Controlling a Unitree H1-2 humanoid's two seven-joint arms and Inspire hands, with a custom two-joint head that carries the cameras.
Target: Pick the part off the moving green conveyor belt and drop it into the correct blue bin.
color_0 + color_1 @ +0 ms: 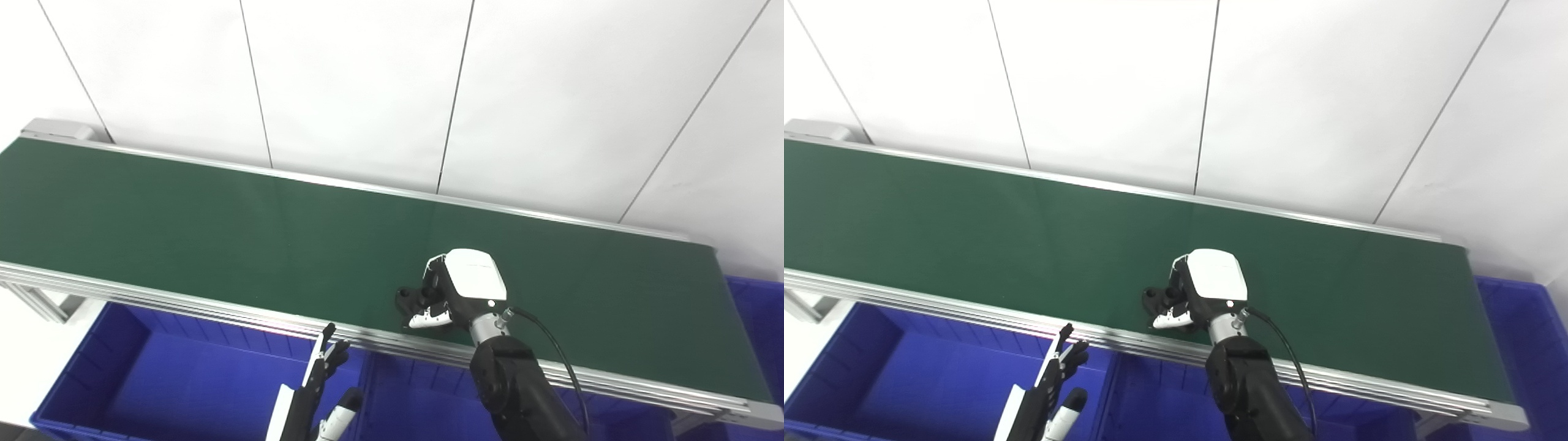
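A small black part (407, 299) lies on the green conveyor belt (214, 233) near its front edge. My right hand (456, 288) is down on the belt with its fingers curled round the part; only the part's left end shows, also in the right eye view (1153, 298). Whether the part is lifted off the belt I cannot tell. My left hand (321, 383) is low at the bottom, in front of the belt, over the blue bin (141, 380), fingers apart and holding nothing.
Blue bins stand below the belt's front rail: one at the left, one in the middle (422, 398) and one at the far right (756, 318). The belt's aluminium rail (184, 306) runs along the front. A white panelled wall is behind.
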